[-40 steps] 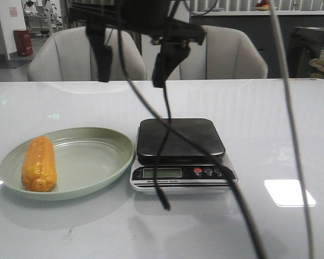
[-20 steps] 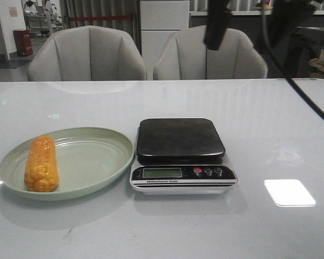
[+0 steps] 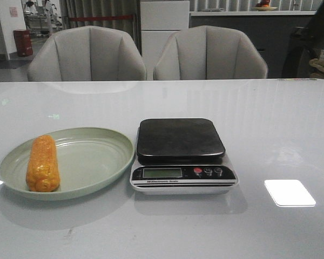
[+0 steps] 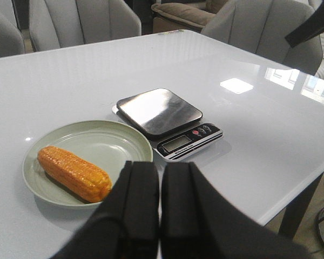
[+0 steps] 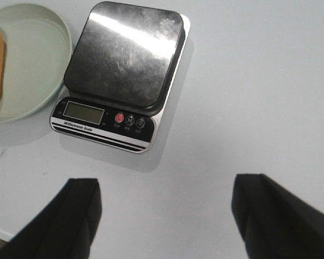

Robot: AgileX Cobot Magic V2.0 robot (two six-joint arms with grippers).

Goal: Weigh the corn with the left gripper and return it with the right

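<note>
Your short orange-yellow corn cob lies lengthwise in the pale green oval plate, along the plate's left side with one blunt end at the rim nearest you, and nothing grips it. The plate sits toward the front left of the glossy white table. Just beside the plate, on its right, stands the small kitchen scale; its square black platform is bare, and the silver front strip carries a grey display and a red button next to two dark ones.

Your left gripper, a bulky matte-black claw, hangs above the table's front edge, on the near side of the plate, its two thick fingers pressed together with nothing between them. Your right gripper looks down on the table from high up, well to the right of the scale, its two black fingers spread wide apart and holding nothing. Two grey upholstered armchairs stand behind the table's far edge.
</note>
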